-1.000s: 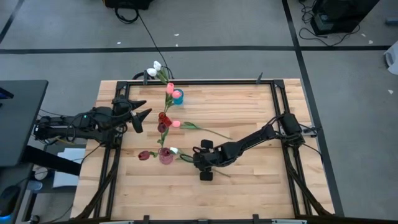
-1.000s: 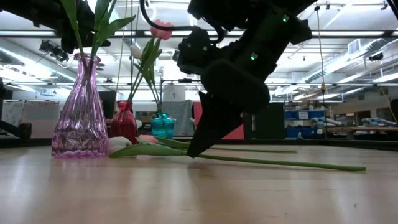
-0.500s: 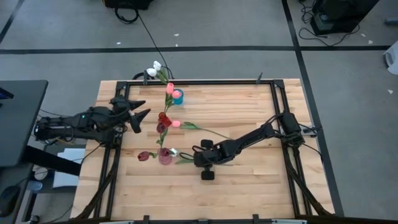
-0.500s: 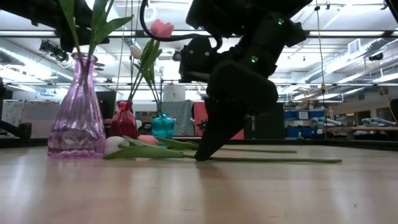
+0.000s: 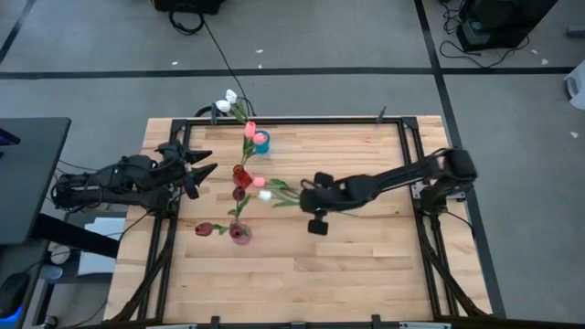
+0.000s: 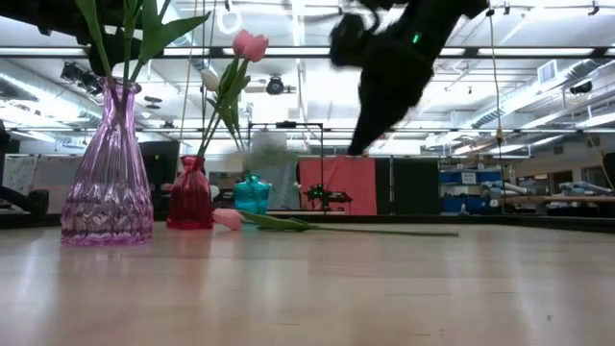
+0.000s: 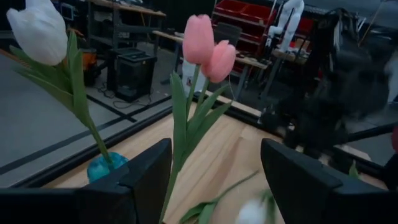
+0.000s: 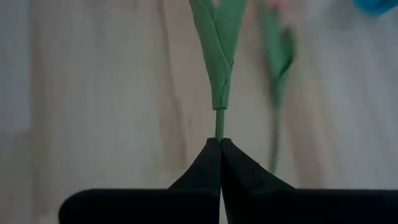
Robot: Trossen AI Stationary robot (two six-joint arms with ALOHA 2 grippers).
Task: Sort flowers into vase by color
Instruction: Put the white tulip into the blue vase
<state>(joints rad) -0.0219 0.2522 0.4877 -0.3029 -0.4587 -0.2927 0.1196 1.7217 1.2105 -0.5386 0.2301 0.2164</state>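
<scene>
My right gripper (image 5: 304, 196) is shut on the stem of a white tulip (image 5: 265, 195), near the table's middle and raised above it. A pink tulip (image 6: 229, 219) lies flat on the wood beside it. Three vases stand left of centre. The teal one (image 5: 261, 140) holds white (image 7: 37, 31) tulips. The red one (image 5: 240, 174) holds pink tulips and the purple one (image 5: 240, 233) holds dark red tulips. My left gripper (image 5: 203, 164) hovers open at the left, pointing at the vases. My right gripper pinches the white tulip's thin green stem (image 8: 219, 129) between its two shut fingertips, just below the leaf (image 8: 219, 43). The stem runs straight on ahead of the fingers toward the table's left. The flower is lifted clear of the table, roughly level.
A black frame (image 5: 402, 137) runs along the table's edges. Bare wood lies right of and nearer than the vases. A dark monitor (image 5: 27, 174) stands off the table's left side.
My right gripper has shut on the white tulip's stem. It has then risen and gone toward the far edge, and the flower has left the table with it. The purple vase has shifted a little toward the left. The pink tulip has stayed where it lay.
</scene>
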